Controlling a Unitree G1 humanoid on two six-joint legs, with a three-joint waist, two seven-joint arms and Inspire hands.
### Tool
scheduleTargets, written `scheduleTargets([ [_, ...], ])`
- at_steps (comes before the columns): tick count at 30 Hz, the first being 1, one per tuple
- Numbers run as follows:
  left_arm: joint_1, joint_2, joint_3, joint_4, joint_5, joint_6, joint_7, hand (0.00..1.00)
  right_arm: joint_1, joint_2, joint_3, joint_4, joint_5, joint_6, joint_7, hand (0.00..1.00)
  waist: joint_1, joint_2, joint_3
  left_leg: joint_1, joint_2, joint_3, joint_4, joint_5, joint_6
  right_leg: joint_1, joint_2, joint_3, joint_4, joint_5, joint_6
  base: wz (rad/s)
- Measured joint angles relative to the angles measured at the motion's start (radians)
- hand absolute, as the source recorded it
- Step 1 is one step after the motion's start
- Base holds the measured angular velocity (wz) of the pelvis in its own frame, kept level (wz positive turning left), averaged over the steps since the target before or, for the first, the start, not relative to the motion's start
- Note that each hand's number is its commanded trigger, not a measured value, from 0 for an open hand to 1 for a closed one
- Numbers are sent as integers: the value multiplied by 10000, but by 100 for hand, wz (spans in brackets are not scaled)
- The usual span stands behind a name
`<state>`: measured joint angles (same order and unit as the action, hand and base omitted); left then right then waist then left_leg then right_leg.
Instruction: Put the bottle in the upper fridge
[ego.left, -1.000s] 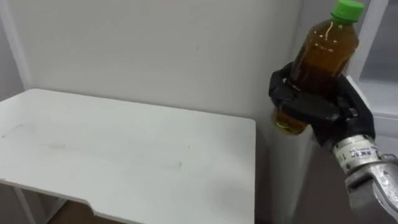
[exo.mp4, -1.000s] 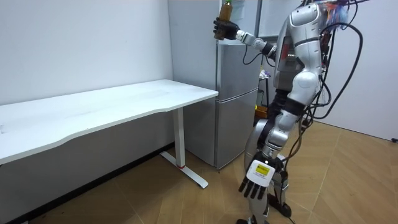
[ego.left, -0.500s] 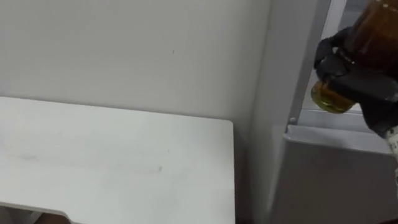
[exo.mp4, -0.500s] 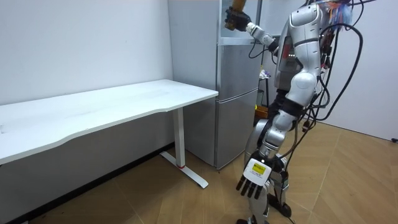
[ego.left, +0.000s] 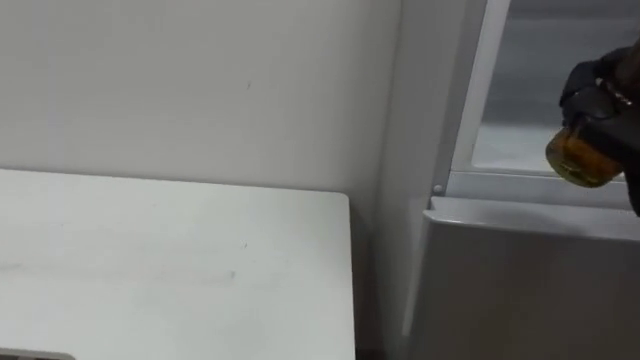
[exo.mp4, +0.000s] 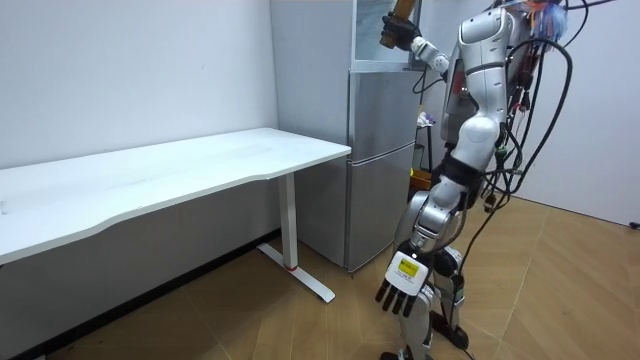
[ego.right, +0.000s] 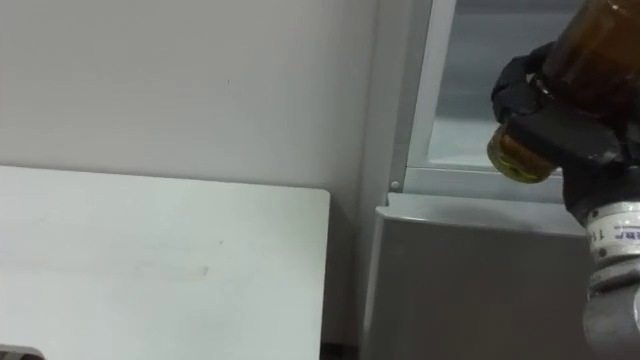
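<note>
— Where is the clear plastic bottle of amber drink (ego.right: 598, 52)?
— Far right, raised at the open upper compartment (ego.right: 470, 90) of the tall grey fridge (ego.right: 470, 280).
— What holds it?
— The right hand (ego.right: 560, 125), dark fingers wrapped round its lower part.
— The other?
— The left hand (exo.mp4: 400, 296) hangs low by the legs, fingers straight. A white rectangular table (ego.right: 150, 260) stands left of the fridge.

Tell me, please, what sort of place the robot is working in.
Probably an office or lab room rather than a home kitchen: a white desk stands by a plain wall, with a grey fridge beside it, on a wood floor. The right hand holds a bottle at the fridge's open upper part.
</note>
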<state>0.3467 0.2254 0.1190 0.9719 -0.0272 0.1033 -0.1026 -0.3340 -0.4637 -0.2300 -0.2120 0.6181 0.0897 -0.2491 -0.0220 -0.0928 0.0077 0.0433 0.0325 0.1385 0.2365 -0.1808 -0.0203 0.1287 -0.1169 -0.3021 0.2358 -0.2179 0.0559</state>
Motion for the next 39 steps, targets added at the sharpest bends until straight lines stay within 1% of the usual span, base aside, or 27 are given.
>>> scheduleTargets([
  [2, 10, 24, 0, 46, 7, 1, 0, 0, -3, -5, 1, 306, 49, 25, 1, 100, 49, -45, -9, -7, 8, -1, 11, -8, -4, -15, 8, 7, 6, 5, -7, 0],
  [4, -25, 27, 1, 133, 0, 1, -1, 0, -4, -26, 3, 598, 65, 37, 5, 100, 67, -45, -9, -7, 13, 2, 12, -10, -4, -22, 9, 11, 9, 6, -9, 0],
  [6, -25, 37, 16, 130, 5, 0, -2, 0, -16, -183, 13, 1131, 14, 43, 17, 100, 228, -63, -20, -3, 28, 30, 9, -10, -5, -39, 14, 11, 21, 6, -9, -2],
  [8, -22, 40, 73, 98, 3, -1, -3, 0, -27, -480, 13, 1863, -34, 225, -130, 100, 342, -100, -41, -33, 40, 36, 8, -10, -9, -72, 23, 4, 30, 6, -9, 0],
  [9, -17, 40, 88, 98, 3, -1, -3, 0, -27, -537, 14, 1989, -35, 260, -181, 100, 369, -105, -41, -51, 43, 35, 10, -10, -9, -84, 25, 2, 30, 5, -9, 0],
  [10, -4, 26, 177, 98, 3, 0, -4, 0, -31, -625, 13, 2150, -36, 375, -298, 100, 440, -110, -40, -80, 51, 35, 14, -9, -11, -111, 32, 1, 31, 5, -9, 0],
  [12, 22, 19, 309, 101, 1, 0, -4, 0, -49, -645, 10, 2381, -62, 416, -375, 100, 436, -125, -51, -132, 64, 22, 44, -9, -14, -138, 44, -5, 33, 5, -10, 0],
  [16, 37, 12, 546, 106, -5, -5, -2, 0, -127, -896, 11, 2554, -644, 452, -728, 100, 508, -132, -51, -171, 67, 3, 49, -9, -17, -169, 48, -16, 49, 4, -9, 0],
  [19, 46, 44, 548, 109, -26, -13, 20, 0, -631, -1089, 113, 3199, -1151, 450, -944, 100, 540, -170, -42, -145, 68, 1, 45, -9, -19, -163, 52, -25, 47, 4, -9, 0],
  [22, 60, 46, 545, 107, -85, -23, 39, 0, -1164, -1156, 132, 3815, -1140, 450, -1294, 100, 543, -227, -19, -149, 68, -2, 33, -9, -20, -172, 56, -25, 43, 4, -9, 0],
  [27, 280, 50, 556, 96, -103, -28, -3, 0, -1910, -1341, 132, 4429, -1132, 451, -1769, 100, 565, -257, -33, -162, 69, -37, 21, -14, -30, -181, 68, -28, 30, 5, -10, 0],
  [29, 383, 48, 580, 77, -88, -32, -4, 0, -2279, -1614, 148, 4788, -1125, 451, -1850, 100, 579, -252, -37, -164, 68, -49, 7, -15, -32, -186, 69, -54, 33, 4, -10, 0],
  [30, 399, 36, 634, 77, -74, -35, -5, 0, -2368, -1689, 148, 4859, -1120, 451, -1867, 100, 578, -251, -38, -172, 68, -49, 6, -15, -32, -195, 67, -65, 39, 4, -10, 0],
  [32, 485, 30, 819, 76, -60, -54, -4, 0, -2718, -1998, 149, 5068, -1095, 451, -1931, 100, 586, -238, -46, -186, 69, -58, -8, -13, -34, -217, 65, -91, 59, 2, -9, 0],
  [34, 552, 30, 923, 73, -33, -90, -4, 0, -2961, -2141, 151, 5221, -1084, 448, -1958, 100, 612, -242, -51, -183, 69, -57, -9, -13, -35, -211, 64, -102, 60, 2, -9, 0],
  [36, 572, 30, 935, 73, -16, -91, -3, 0, -3154, -2148, 151, 5370, -1084, 438, -1979, 100, 598, -247, -55, -168, 69, -56, -6, -13, -35, -195, 62, -102, 59, 2, -9, 0],
  [39, 572, 32, 941, -8, -16, -102, -1, 0, -3188, -2150, 178, 5626, -1084, 437, -1957, 100, 613, -266, -70, -145, 69, -58, 0, -13, -35, -164, 59, -119, 59, 2, -9, 0],
])
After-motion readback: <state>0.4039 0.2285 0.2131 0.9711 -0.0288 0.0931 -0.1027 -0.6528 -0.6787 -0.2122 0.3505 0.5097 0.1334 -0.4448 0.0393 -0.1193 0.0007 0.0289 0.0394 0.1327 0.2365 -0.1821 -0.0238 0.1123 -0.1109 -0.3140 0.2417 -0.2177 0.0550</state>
